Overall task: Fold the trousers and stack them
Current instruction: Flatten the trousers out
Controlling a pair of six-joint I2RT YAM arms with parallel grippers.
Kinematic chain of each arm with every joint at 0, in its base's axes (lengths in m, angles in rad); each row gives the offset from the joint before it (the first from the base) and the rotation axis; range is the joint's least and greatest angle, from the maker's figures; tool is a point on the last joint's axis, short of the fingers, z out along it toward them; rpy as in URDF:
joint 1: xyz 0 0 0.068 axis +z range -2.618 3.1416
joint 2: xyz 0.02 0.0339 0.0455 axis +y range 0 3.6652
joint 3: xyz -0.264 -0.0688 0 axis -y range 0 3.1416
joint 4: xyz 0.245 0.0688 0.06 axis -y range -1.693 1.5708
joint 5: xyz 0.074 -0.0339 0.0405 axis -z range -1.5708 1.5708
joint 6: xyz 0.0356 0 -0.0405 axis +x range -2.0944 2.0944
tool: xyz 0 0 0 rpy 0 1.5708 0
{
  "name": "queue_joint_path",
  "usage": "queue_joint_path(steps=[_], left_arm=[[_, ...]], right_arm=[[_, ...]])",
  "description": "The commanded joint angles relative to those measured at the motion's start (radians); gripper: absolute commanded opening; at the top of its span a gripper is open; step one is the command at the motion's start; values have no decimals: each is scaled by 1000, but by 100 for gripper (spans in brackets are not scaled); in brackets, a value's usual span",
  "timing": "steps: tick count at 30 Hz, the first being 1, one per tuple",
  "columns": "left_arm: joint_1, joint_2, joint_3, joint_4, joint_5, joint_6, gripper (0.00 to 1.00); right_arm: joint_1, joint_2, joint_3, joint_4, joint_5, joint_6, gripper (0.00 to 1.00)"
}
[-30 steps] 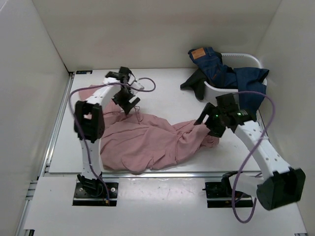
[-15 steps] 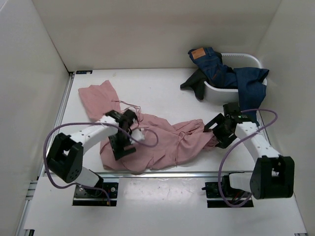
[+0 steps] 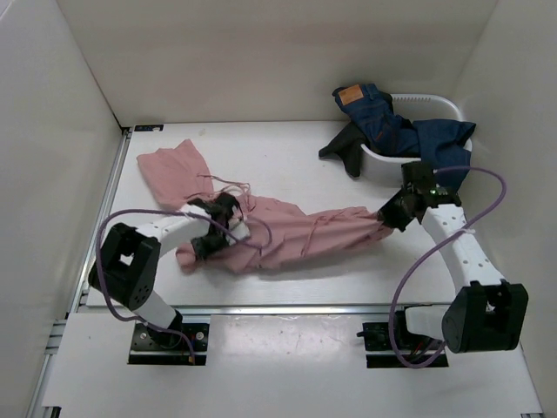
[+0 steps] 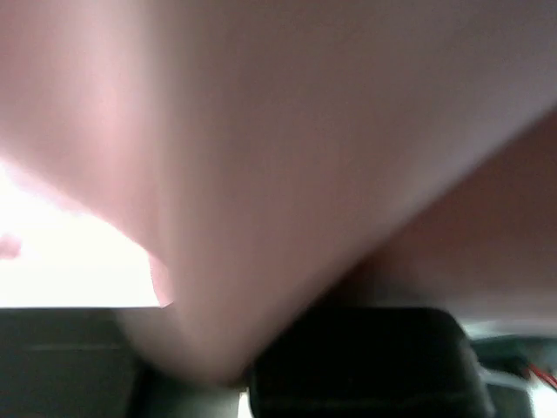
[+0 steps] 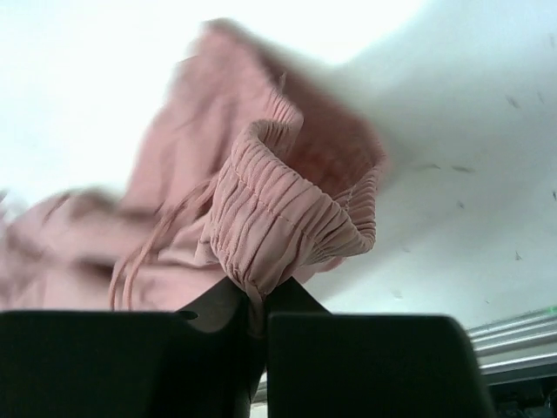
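Both arms pulled apart since half a second back, and the trousers (image 3: 296,233) went from a loose band to a stretched band across the near half of the table (image 3: 287,165), one leg trailing far left. From the top view I saw the left gripper (image 3: 202,246) at the band's left end and the right gripper (image 3: 387,215) at its right end. Only the right wrist view showed its jaws clamped on the gathered leg cuff (image 5: 278,218), drawstrings (image 5: 144,252) hanging. The left wrist view was blurred pink, with cloth running down between closed jaws.
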Motion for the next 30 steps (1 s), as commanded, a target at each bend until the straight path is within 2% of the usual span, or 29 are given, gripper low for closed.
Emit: queue_joint_path(steps=[1,2,5,6,9,14,17,18,20,21,22,24,27,28,29,30], left_arm=[[163,-77,182,112,-222,59,14],[268,-77,324,112,-222,75,14],[437,-88,535,91,-202,133,14],[468,-102,643,90,-202,153,14],[541,-142,755,90,-202,274,14],[553,-223,715,118,-164,510,16],[553,-232,671,127,-73,523,22],[541,-232,655,127,32,509,27],[515,-199,635,127,134,474,31],[500,-176,635,127,231,427,35],[460,-112,646,127,264,394,51],[405,-17,672,127,300,295,51],[283,238,785,117,159,180,58],[253,305,922,85,25,99,58],[252,411,1006,40,-4,58,57],[262,439,1090,-53,-4,17,57]], right_arm=[[4,-70,172,-54,95,-84,0],[21,-82,189,-54,81,-84,0],[97,-83,224,-39,72,-84,0],[122,-83,224,-14,72,-72,0],[234,-38,272,24,81,-62,0],[355,75,368,15,90,-62,0],[355,74,379,3,102,-62,0],[355,65,370,3,111,-62,0],[345,46,341,-17,130,-62,0],[336,31,326,-17,130,-62,0],[314,22,307,-28,130,-62,0],[291,6,239,-28,96,-39,0],[218,-15,165,-19,75,-29,0],[196,-24,114,-19,61,-29,0],[175,-33,90,4,50,-18,0],[135,-33,71,17,36,-18,0]])
